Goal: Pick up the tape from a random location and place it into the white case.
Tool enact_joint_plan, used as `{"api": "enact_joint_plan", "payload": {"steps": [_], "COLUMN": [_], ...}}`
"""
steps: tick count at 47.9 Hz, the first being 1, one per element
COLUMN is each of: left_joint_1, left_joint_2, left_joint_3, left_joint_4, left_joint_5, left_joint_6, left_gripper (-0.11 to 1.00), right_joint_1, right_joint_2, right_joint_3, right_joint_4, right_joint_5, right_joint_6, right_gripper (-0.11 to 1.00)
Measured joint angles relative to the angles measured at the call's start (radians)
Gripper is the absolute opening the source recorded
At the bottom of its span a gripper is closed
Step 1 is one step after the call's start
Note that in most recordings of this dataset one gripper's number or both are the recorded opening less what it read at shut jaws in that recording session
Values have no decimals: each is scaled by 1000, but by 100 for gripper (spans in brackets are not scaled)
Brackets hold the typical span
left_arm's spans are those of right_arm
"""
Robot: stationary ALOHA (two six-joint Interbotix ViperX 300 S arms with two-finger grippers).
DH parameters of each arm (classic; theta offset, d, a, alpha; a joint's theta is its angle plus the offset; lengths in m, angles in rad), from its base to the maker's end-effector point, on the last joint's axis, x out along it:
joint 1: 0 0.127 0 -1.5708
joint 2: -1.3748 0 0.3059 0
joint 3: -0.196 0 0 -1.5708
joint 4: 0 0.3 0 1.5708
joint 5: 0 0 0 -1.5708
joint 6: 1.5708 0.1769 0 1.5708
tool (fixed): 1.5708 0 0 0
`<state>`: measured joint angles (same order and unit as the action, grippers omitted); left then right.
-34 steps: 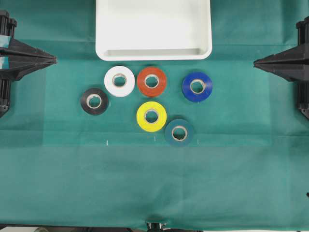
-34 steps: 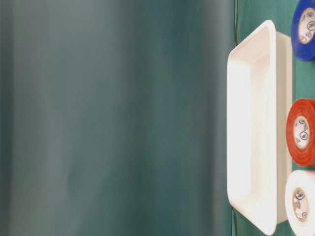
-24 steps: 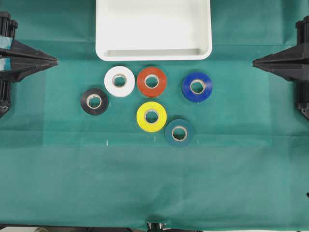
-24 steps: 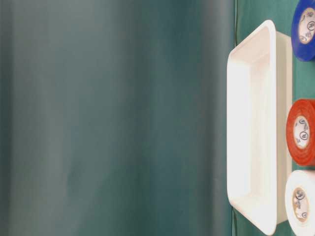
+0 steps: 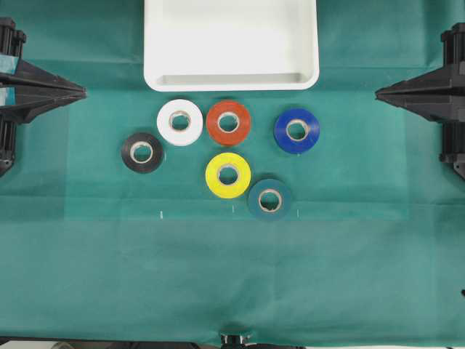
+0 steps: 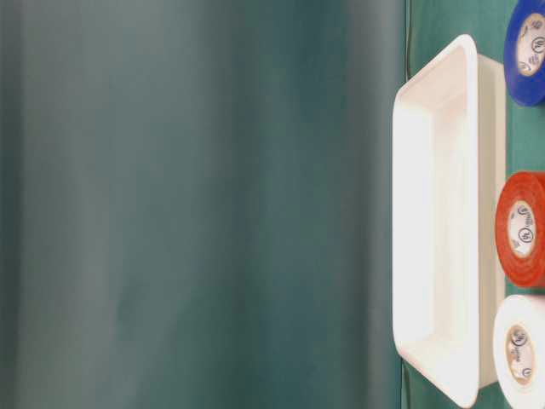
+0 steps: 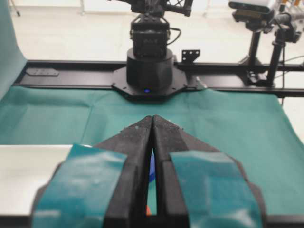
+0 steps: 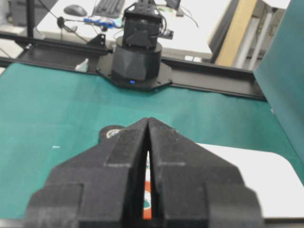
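Tape rolls, six in all, are laid flat on the green-covered bench (image 5: 218, 276), one of each colour. The tape (image 5: 179, 121), the single white roll with a pale core, is found in the upper left of the group, just below the near rim of the white case (image 5: 231, 78) and apart from it. One orange-red roll (image 5: 228, 122) is set just beside the white one, at its right, with the rims close or touching. One black roll (image 5: 142, 152) is placed lower left of the white roll, one yellow roll (image 5: 227, 174) below the orange-red one, one dark teal roll (image 5: 269, 199) lower right of the yellow one, and one blue roll (image 5: 296, 130) stands apart at the right. One white case is recorded, a shallow tray with rounded corners at the top middle of the overhead view; nothing is seen inside it. Two claws are counted. The left claw (image 5: 81, 92) is held at the left edge, well apart from every roll, its fingers pressed together with only a thin seam between them in the wrist view. The right claw (image 5: 379, 92) is held at the right edge, likewise well apart from the rolls, fingers pressed together and nothing gripped.
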<state>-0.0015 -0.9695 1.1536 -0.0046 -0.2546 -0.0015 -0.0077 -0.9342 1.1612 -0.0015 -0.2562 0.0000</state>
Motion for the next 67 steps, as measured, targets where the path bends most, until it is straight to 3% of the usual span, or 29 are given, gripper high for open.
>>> {"api": "enact_joint_plan", "payload": {"steps": [6, 10, 14, 22, 27, 47, 67], "left_joint_1": [0, 0, 0, 0, 0, 20, 215], "left_joint_2": [-2, 0, 5, 12, 11, 12, 8], "left_joint_3": [2, 2, 2, 0, 0, 0, 0], "left_joint_4": [-2, -5, -6, -6, -6, -8, -8], "left_joint_5": [2, 2, 3, 5, 5, 6, 52], "left_joint_6": [-2, -6, -15, -15, -15, -8, -6], "left_gripper": [3, 13, 32, 82, 99, 98, 98], "right_joint_1": [0, 0, 0, 0, 0, 0, 0], "right_joint_2": [0, -2, -2, -2, -2, -2, -2], "right_joint_3": [0, -2, -2, -2, -2, -8, -18], "right_joint_4": [2, 2, 2, 0, 2, 0, 0], "right_joint_5": [6, 5, 6, 9, 11, 20, 40], "right_joint_6": [0, 0, 0, -2, -2, -2, -2], "right_gripper": [0, 0, 0, 0, 0, 0, 0]}}
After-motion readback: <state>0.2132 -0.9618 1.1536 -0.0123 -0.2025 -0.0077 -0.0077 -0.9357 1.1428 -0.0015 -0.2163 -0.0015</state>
